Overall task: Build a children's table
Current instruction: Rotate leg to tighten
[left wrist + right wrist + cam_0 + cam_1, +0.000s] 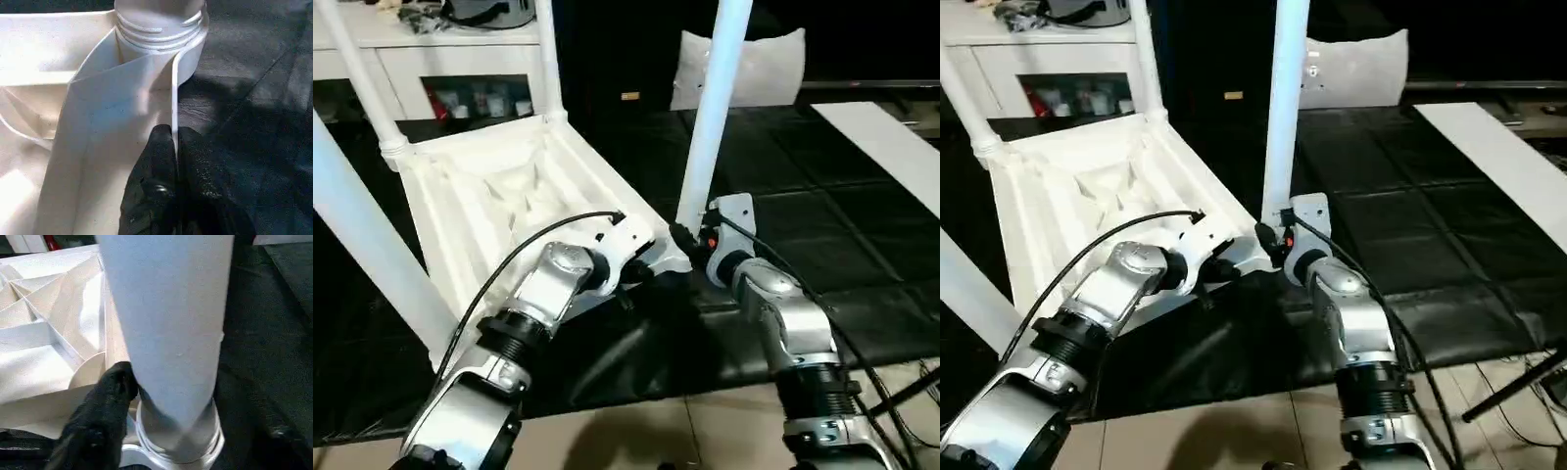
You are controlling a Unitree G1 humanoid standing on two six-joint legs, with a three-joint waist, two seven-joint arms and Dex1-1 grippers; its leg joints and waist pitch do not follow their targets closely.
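The children's table lies upside down on the black mat, its ribbed white top [499, 186] facing up. Four white legs stand in the corner sockets: two at the back [362, 78] [546, 59], one at the near left [362, 245] and one at the near right [710, 117]. My left gripper [174, 134] is shut on the thin rim wall of the top, just beside the near right threaded socket [161, 29]. My right gripper [688, 240] sits at the foot of the near right leg [171, 323], close against it.
A white cabinet [401, 59] with clutter on it stands at the back left. A white cushion [754, 64] leans behind the mat [803, 196], and a white board [891, 147] lies at the right. Tiled floor [656, 431] and cables [1518, 392] lie in front.
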